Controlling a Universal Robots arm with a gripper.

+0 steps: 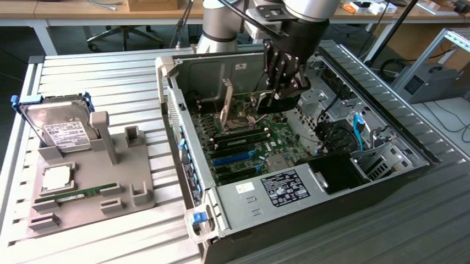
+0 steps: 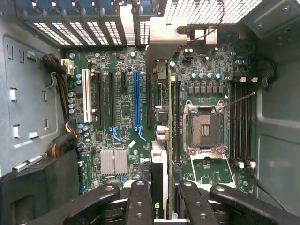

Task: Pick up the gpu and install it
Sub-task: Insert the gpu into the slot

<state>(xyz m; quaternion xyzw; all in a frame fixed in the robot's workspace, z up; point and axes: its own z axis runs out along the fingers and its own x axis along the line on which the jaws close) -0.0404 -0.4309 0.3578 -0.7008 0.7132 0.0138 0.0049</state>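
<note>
My metal gripper (image 2: 163,187) is black. The thin flat gpu card (image 2: 159,168) is black with a small green logo. The printed motherboard (image 2: 122,93) is green, speckled silver; on that board one long plastic slot (image 2: 136,98) is blue, another slot (image 2: 86,96) white, others black. The sheet-steel case walls (image 2: 28,93) around the board are grey.

- Grey holder (image 1: 88,213) by the worktop's (image 1: 96,71) edge, exterior view's left.
- Hard drive (image 1: 63,129) in blue frame, propped at the holder's far corner.
- Green RAM stick (image 1: 85,193) lying on the holder.
- Open computer case (image 1: 220,69), motherboard (image 2: 117,61) inside.

Arm (image 1: 220,22) angled down, hand (image 1: 277,103) pointing down, fingers (image 2: 139,199) clamped on gpu (image 2: 159,161)
</note>
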